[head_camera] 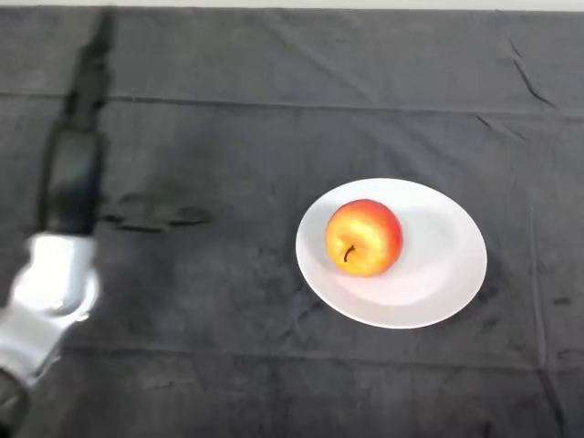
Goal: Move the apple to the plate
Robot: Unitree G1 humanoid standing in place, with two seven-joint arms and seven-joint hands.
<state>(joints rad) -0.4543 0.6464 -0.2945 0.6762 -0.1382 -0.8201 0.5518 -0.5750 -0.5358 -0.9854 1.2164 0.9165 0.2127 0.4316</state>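
Observation:
A red and yellow apple (pixel 363 237) sits on the white plate (pixel 449 274), a little left of the plate's middle, with its stem facing me. The plate lies on the dark cloth right of centre. My left hand (pixel 75 173) is far off at the left edge of the view, reaching up the table from its silver-grey forearm (pixel 50 297). Its fingers (pixel 91 68) stretch out straight towards the back of the table and hold nothing. A wide stretch of cloth separates the hand from the plate.
The dark cloth (pixel 228 347) covers the whole table and has a few creases, including a fold line running across the back. A pale strip of the table's far edge (pixel 365 5) shows along the top.

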